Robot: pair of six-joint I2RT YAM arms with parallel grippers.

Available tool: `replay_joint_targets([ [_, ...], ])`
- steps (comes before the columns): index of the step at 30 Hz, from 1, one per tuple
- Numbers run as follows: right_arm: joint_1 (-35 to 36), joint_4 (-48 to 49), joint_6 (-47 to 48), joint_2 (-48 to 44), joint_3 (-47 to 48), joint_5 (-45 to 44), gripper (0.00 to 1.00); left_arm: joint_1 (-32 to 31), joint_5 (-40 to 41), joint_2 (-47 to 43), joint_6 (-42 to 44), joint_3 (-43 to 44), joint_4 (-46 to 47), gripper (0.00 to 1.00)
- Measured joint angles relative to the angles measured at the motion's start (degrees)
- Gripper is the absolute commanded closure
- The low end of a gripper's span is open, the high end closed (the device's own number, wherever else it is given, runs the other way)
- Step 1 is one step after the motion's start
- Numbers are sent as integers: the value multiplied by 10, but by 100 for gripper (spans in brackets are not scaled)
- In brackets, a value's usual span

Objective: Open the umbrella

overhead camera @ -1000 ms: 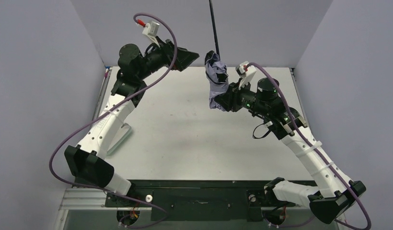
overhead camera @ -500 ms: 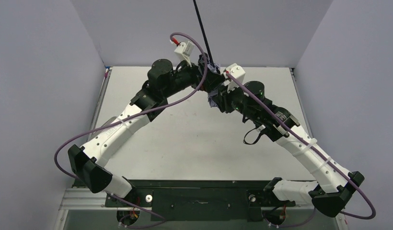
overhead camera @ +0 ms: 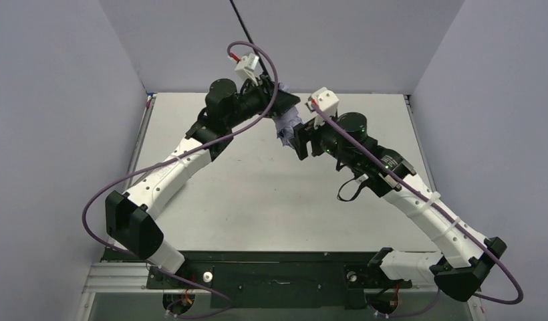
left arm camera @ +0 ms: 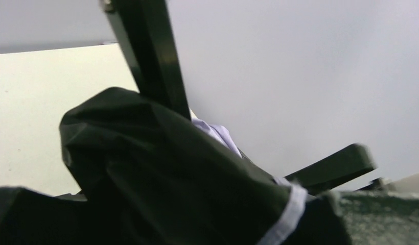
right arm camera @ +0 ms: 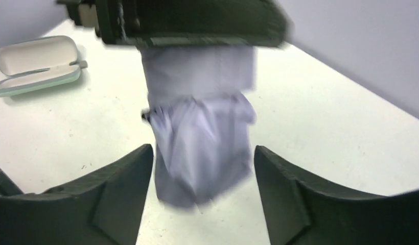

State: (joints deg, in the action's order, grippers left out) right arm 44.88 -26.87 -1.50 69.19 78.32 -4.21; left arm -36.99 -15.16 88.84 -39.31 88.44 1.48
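Observation:
The umbrella point(overhead camera: 287, 124) hangs above the table's far middle, its lavender canopy folded and its thin black shaft point(overhead camera: 243, 20) slanting up and to the left. My left gripper point(overhead camera: 283, 105) is shut on the top of the canopy; in the left wrist view the black lining point(left arm camera: 161, 178) bulges between its fingers point(left arm camera: 151, 56). My right gripper point(right arm camera: 202, 150) is open just below, one finger on each side of the canopy's hanging lower end point(right arm camera: 197, 97), without pinching it. The handle is hidden.
A pale-green oblong case point(right arm camera: 36, 64) lies open on the white table point(overhead camera: 258, 194), to the left in the right wrist view. Grey walls enclose the left, right and far sides. Both arms meet over the table's far middle.
My left gripper came in from the left and closed on the canopy's top. My right gripper opened and let go of the canopy. The shaft has tilted further left.

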Motion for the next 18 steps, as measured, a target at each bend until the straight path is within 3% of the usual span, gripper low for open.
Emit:
replay_joint_targets([
  [6,-141,2,-45,-49,4,213,25,108,-133,32,-102,-64,146,100],
  [10,-210,2,-88,-60,30,344,22,114,-228,49,-167,-65,243,100],
  [18,-223,49,-203,-32,49,508,17,91,-370,51,-257,-40,438,100],
])
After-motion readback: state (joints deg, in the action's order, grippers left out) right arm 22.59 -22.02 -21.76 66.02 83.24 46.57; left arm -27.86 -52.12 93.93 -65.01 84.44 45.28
